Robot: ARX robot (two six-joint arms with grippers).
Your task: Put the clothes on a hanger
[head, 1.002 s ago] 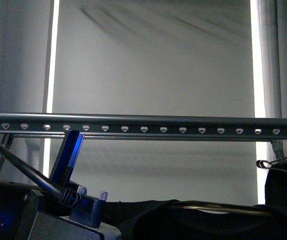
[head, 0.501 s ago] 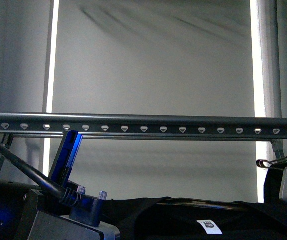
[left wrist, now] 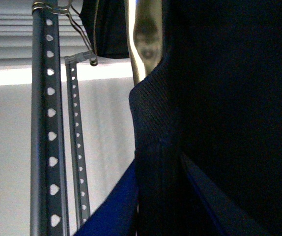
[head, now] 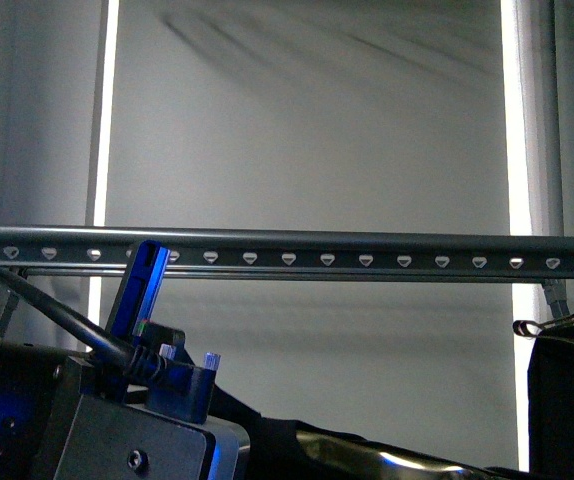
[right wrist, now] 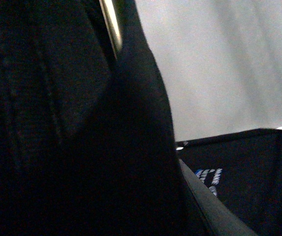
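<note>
Raised since the earlier frame, left hand (left wrist: 158, 167) appears clamped on the clothes (head: 277, 450). Garment sits below the rail (head: 287, 250), well apart, long axis roughly parallel to it; required travel is judged straight upward.

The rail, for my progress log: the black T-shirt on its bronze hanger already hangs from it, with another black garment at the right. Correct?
Not yet: the front view shows the T-shirt and its bronze hanger low, below the rail, not hooked on it. The other black garment is at the right, as said.
</note>
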